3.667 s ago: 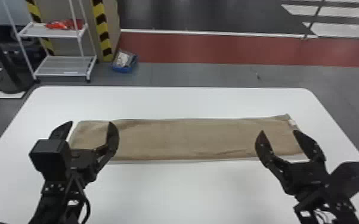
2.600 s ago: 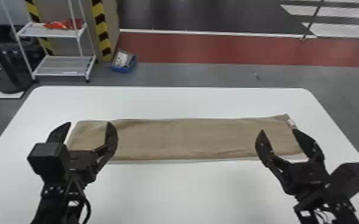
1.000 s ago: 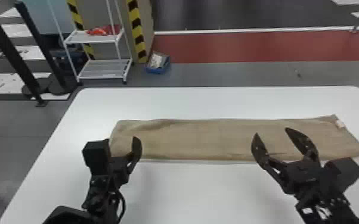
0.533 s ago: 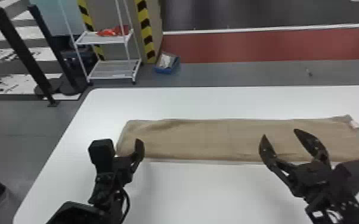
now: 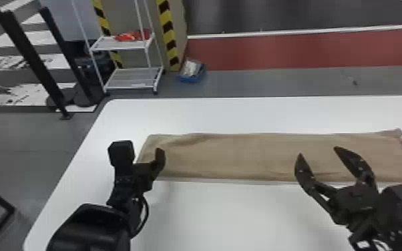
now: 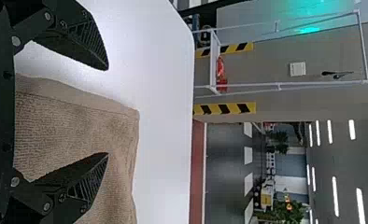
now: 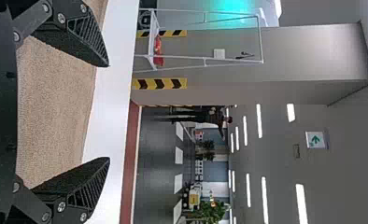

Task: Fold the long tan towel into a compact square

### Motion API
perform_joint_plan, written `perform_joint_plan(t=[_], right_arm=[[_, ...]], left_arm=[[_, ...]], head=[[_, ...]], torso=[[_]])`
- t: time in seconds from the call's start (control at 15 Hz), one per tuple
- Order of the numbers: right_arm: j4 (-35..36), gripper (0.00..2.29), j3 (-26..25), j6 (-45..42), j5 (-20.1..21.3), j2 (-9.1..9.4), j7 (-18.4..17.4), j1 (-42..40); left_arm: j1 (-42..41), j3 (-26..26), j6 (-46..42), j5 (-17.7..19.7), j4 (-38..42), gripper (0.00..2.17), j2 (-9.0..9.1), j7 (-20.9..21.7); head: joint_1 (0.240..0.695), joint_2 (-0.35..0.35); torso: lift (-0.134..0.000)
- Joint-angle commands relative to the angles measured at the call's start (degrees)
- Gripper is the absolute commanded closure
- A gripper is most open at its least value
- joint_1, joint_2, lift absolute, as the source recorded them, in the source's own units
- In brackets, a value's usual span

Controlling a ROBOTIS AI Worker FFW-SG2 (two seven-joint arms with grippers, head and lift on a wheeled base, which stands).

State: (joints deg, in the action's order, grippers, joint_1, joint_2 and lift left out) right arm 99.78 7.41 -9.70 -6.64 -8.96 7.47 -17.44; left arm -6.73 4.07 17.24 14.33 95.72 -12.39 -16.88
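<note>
Two black grippers are hanging empty at the long tan towel (image 5: 243, 157), which is lying flat and unfolded on the white table (image 5: 227, 213). Towel and table are now sitting farther right in the head view than earlier. The right gripper (image 5: 318, 152), fingers spread, is consequently standing inward from the towel's right end; the left gripper (image 6: 107, 112), also gaping, is straddling the left edge. Folding is apparently still awaiting a first grasp, with the left end seemingly offering the readier hold.
</note>
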Motion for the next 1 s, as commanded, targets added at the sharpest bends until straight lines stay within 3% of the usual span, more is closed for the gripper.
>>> perform_joint_plan(t=[0.0, 0.6, 0.73, 0.93], right_arm=[[0.41, 0.19, 0.24, 0.00, 0.04, 0.00, -0.09, -0.13], [2.79, 0.19, 0.85, 0.00, -0.04, 0.00, -0.44, -0.84], [2.87, 0.19, 0.85, 0.00, -0.04, 0.00, -0.44, -0.84], [3.05, 0.19, 0.94, 0.17, -0.04, 0.00, -0.44, -0.84]], left_arm=[[0.84, -0.11, 0.13, -0.18, -2.11, 0.30, 0.00, 0.27], [2.60, -0.64, 1.00, -0.18, -4.40, 0.42, -0.09, 0.54], [2.60, -0.64, 2.06, 0.00, -4.49, 0.72, 0.00, 0.62], [2.69, -0.64, 5.40, -0.09, -4.40, 0.73, -0.09, 0.98]], head=[[0.695, 0.156], [0.695, 0.182], [0.695, 0.182], [0.695, 0.182]], torso=[[-0.124], [-0.124], [-0.124], [-0.124]])
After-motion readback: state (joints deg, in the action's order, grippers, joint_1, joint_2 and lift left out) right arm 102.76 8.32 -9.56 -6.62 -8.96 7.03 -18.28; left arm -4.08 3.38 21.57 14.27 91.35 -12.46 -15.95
